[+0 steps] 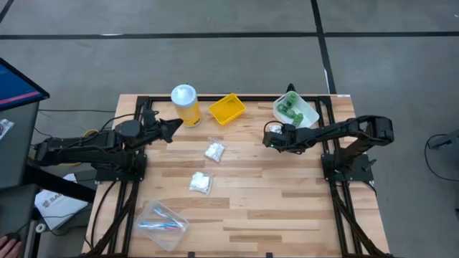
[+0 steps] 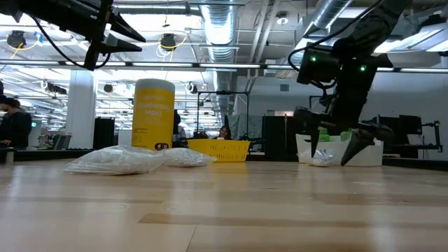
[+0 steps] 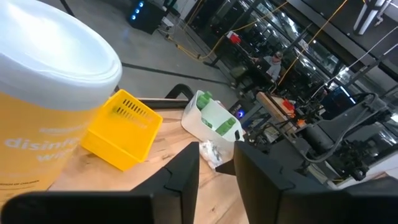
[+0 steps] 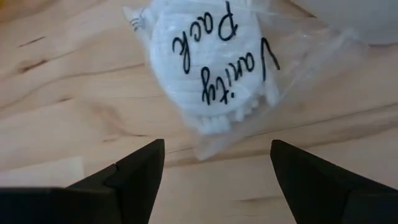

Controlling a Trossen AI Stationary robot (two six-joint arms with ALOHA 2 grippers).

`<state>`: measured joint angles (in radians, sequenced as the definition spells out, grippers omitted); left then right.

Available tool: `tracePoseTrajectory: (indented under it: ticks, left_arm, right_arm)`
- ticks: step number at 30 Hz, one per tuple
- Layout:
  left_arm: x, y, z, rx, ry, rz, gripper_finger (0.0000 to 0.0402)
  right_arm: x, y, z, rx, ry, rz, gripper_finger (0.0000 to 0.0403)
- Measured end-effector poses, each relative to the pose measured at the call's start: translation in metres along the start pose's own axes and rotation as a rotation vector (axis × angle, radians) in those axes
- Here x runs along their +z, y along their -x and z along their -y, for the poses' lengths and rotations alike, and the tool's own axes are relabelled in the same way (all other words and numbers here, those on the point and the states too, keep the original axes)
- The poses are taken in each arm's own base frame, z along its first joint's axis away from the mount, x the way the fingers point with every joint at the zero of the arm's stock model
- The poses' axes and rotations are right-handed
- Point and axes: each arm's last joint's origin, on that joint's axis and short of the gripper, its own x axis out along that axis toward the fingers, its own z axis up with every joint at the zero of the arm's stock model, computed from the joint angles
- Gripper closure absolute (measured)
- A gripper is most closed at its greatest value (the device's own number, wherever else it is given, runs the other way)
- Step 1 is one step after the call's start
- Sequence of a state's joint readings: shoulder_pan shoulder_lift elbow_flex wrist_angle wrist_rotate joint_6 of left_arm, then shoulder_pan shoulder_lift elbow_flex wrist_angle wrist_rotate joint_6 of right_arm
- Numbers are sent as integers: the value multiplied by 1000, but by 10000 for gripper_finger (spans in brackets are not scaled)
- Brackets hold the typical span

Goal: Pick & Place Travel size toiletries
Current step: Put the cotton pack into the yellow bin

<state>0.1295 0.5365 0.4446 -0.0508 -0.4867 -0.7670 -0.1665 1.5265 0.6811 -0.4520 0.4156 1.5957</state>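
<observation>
My right gripper (image 4: 214,168) stands open, pointing steeply down over a clear packet (image 4: 205,68) of white contents marked "Vanity Pack". The packet lies flat on the wooden table beside the white bin (image 1: 308,109); the fingertips stand short of it and touch nothing. In the low view this gripper (image 2: 334,148) straddles the packet (image 2: 322,158) just above the table. Tiny green bottles (image 1: 288,109) sit in the white bin. Two more packets (image 1: 214,150) (image 1: 200,182) lie mid-table. A clear bin of toothbrushes (image 1: 163,223) lies near the front left. My left gripper (image 3: 216,180) hangs slightly open beside the yellow jar (image 1: 185,104), holding nothing.
A yellow square tray (image 1: 226,107) stands at the far edge between the jar and the white bin. The black frame rails (image 1: 326,115) run along the table's sides. Bare wood lies at the centre and front right.
</observation>
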Motion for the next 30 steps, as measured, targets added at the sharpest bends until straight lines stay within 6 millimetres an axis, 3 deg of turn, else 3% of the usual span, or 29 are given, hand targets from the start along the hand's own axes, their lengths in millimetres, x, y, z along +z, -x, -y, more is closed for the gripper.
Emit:
tracePoseTrajectory:
  ticks: [7, 13, 24, 30]
  left_arm:
    - [0, 0, 0, -1, 0, -1, 302]
    - [0, 0, 0, -1, 0, -1, 302]
    - [0, 0, 0, -5, 3, 2, 302]
    - [1, 0, 0, -5, 4, 4, 302]
  right_arm:
    - [4, -10, -3, -5, 17, 10, 120]
    - [6, -25, -11, -14, 49, 13, 156]
    - [7, -24, -9, -40, 84, -7, 324]
    - [7, -24, -10, -33, 117, -9, 392]
